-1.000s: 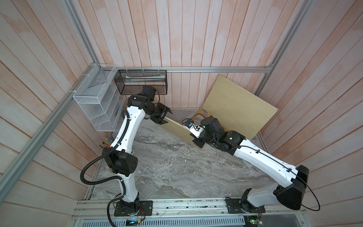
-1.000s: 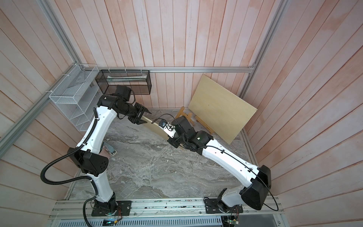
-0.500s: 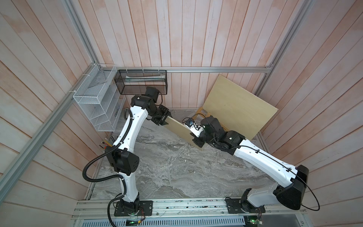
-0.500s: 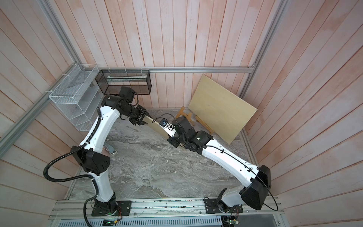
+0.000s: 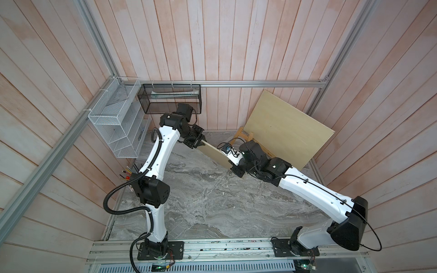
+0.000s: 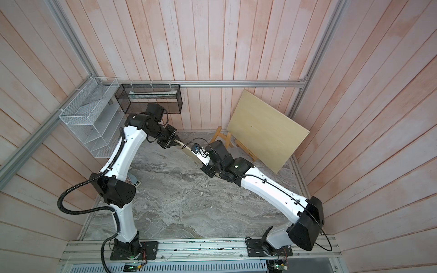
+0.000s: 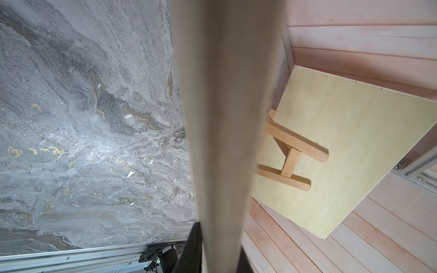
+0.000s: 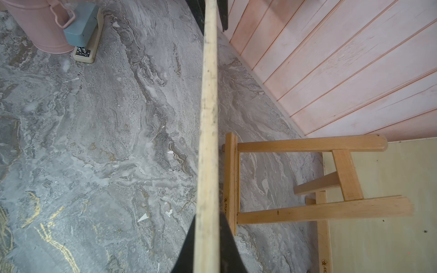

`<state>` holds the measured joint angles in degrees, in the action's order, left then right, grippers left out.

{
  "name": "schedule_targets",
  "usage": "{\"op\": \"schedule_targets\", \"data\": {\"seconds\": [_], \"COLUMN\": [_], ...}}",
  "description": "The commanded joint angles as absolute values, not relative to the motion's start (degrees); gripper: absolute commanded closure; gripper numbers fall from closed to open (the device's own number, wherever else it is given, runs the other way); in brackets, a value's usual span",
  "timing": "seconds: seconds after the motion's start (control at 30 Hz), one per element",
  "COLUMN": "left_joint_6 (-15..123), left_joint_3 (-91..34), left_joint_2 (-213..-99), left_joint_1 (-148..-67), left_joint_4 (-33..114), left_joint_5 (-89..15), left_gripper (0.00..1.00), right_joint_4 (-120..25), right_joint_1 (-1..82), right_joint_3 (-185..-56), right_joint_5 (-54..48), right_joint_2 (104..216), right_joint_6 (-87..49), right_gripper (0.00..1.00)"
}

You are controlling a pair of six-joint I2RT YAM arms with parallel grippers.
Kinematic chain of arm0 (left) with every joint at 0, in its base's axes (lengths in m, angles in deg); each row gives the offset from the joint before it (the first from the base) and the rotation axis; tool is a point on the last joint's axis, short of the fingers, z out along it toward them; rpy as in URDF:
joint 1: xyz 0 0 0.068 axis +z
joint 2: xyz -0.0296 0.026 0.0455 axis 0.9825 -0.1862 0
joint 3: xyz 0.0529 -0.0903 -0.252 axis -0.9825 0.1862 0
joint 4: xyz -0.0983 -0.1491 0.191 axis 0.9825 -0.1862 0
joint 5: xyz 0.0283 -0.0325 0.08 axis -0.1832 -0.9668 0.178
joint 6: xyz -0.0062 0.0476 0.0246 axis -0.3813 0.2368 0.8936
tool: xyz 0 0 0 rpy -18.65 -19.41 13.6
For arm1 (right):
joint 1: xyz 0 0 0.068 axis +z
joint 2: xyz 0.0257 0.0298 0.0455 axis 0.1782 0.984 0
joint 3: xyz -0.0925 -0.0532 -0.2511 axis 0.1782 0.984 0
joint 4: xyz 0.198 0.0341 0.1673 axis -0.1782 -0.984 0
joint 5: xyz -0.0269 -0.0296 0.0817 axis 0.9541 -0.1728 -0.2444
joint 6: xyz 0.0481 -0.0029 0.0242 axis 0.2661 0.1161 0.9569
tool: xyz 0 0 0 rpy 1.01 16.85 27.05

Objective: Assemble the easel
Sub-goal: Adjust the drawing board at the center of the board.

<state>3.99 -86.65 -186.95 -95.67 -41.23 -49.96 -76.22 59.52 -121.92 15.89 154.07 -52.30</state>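
A small pale plywood board [image 5: 214, 151] [image 6: 189, 152] hangs edge-up above the marble table, held between both arms. My left gripper [image 5: 201, 142] [image 7: 220, 255] is shut on its far end, with a dark finger pressed on each face. At the near end my right gripper [image 5: 231, 163] [image 8: 208, 248] is shut on the board [image 8: 208, 118]. The easel [image 5: 243, 137] [image 6: 223, 139] [image 8: 307, 212], a honey-brown slat frame, stands at the back just beyond the held board. A large plywood board [image 5: 288, 132] [image 7: 343, 146] leans on the right wall behind it.
A white wire rack [image 5: 118, 123] and a black mesh basket [image 5: 170, 99] hang at the back left. Near the left wall stand a pink cup [image 8: 42, 26] and a pale blue stapler [image 8: 82, 35]. Wooden walls close in the table on three sides.
My left arm stayed at the small board's far end and its jaws closed on it. The right arm kept its hold and barely moved.
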Motion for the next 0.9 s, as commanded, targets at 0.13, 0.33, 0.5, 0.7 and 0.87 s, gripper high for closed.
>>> {"op": "schedule_targets", "data": {"seconds": [0.13, 0.33, 0.5, 0.7, 0.87], "left_joint_6": [5.31, 5.78, 7.65, 12.07, 16.68], "left_joint_3": [-86.56, -87.86, -87.97, -89.07, -91.31], "left_joint_2": [-188.66, -186.3, -184.61, -183.74, -182.58], "left_joint_1": [-96.23, -96.23, -96.21, -96.22, -96.23], "left_joint_4": [-42.06, -43.05, -43.82, -45.98, -48.17], "left_joint_5": [-50.97, -49.0, -47.49, -45.88, -45.97], "left_gripper": [1.0, 1.0, 1.0, 1.0, 1.0], "right_joint_4": [-69.13, -69.32, -70.01, -70.73, -70.36], "right_joint_1": [60.56, 60.21, 58.42, 51.75, 40.73], "right_joint_3": [-123.57, -124.54, -124.96, -125.96, -128.98], "right_joint_5": [5.84, 5.35, 5.72, 5.93, 4.94], "right_joint_2": [153.66, 153.07, 150.26, 146.77, 147.86], "right_joint_6": [-47.84, -46.8, -45.5, -41.64, -34.85], "right_gripper": [1.0, 0.68, 0.47, 0.42, 0.41]}}
